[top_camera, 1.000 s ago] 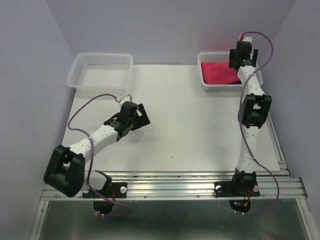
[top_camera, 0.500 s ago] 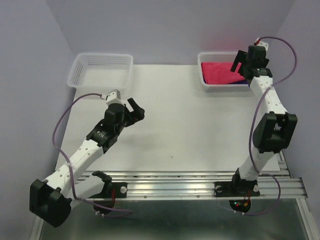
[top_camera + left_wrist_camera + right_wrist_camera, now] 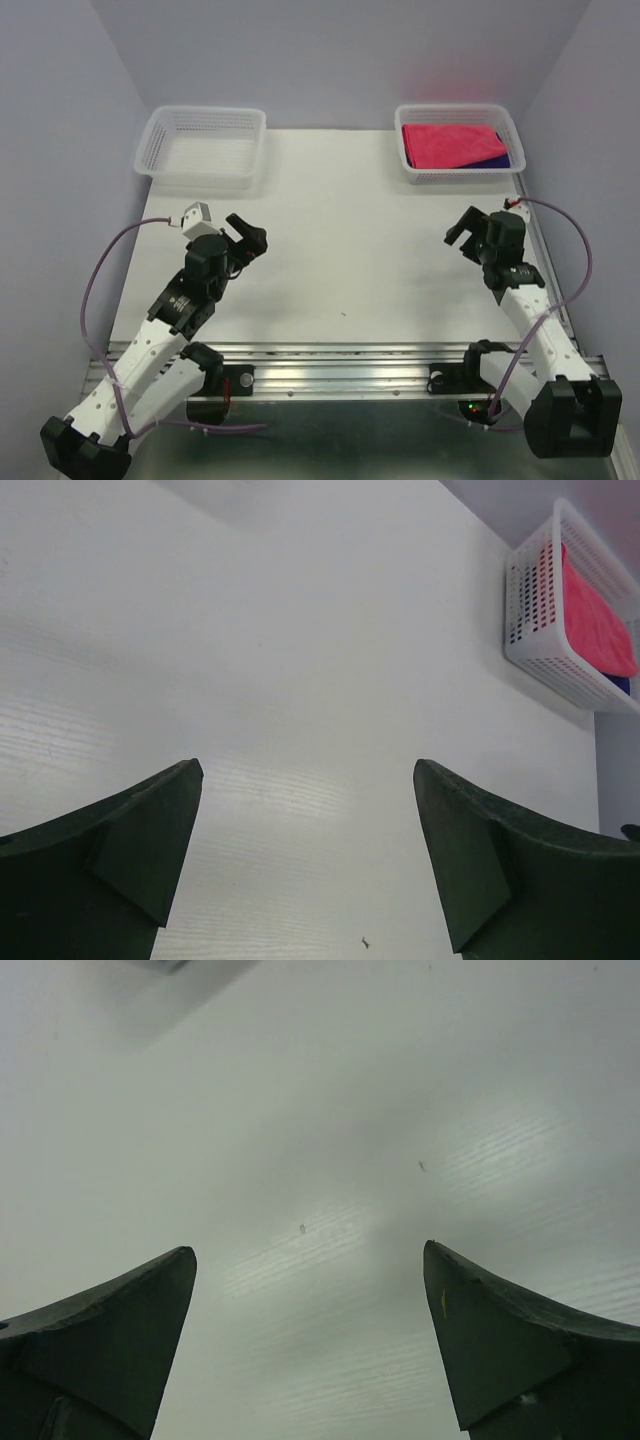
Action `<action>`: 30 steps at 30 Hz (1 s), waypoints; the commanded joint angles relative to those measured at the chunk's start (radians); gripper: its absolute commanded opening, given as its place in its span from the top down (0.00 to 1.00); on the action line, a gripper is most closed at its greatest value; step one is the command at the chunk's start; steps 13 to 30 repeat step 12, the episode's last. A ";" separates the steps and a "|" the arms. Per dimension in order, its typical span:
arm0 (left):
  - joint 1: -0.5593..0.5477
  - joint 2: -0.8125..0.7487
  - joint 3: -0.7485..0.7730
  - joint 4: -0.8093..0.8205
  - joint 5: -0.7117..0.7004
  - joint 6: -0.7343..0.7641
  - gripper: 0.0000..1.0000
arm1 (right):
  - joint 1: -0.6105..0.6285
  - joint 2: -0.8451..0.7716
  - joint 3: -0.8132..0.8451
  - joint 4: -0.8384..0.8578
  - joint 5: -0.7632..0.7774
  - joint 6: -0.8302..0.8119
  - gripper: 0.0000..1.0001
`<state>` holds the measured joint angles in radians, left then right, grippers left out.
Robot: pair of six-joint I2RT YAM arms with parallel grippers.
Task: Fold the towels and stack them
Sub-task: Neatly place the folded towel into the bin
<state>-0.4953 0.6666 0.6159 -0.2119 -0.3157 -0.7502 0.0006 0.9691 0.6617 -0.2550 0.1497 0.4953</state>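
A bright pink-red towel [image 3: 446, 144] lies folded on top in the white mesh basket [image 3: 412, 172] at the back right, with a dark purple towel [image 3: 498, 159] showing under its right edge. The basket and pink-red towel [image 3: 598, 620] also show in the left wrist view. The orange-tan and spotted light blue towels are out of view. My left gripper [image 3: 245, 236] is open and empty over the left of the table. My right gripper [image 3: 466, 228] is open and empty over the right of the table, well in front of the basket.
A second white mesh basket [image 3: 203, 145] stands at the back left with nothing in it. The white table [image 3: 350, 230] lies between the arms. Purple-grey walls close in the back and both sides. A metal rail runs along the near edge.
My right arm has pulled back from the right basket to low over the table's right side. My left arm has risen higher over the left of the table.
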 commanded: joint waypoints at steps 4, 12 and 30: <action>0.003 -0.024 -0.021 0.014 -0.031 -0.014 0.01 | -0.002 -0.191 -0.139 0.068 -0.030 0.089 0.00; 0.003 -0.018 -0.016 0.022 -0.051 -0.017 0.01 | -0.002 -0.181 -0.159 0.080 0.005 0.103 0.00; 0.003 -0.018 -0.016 0.022 -0.051 -0.017 0.01 | -0.002 -0.181 -0.159 0.080 0.005 0.103 0.00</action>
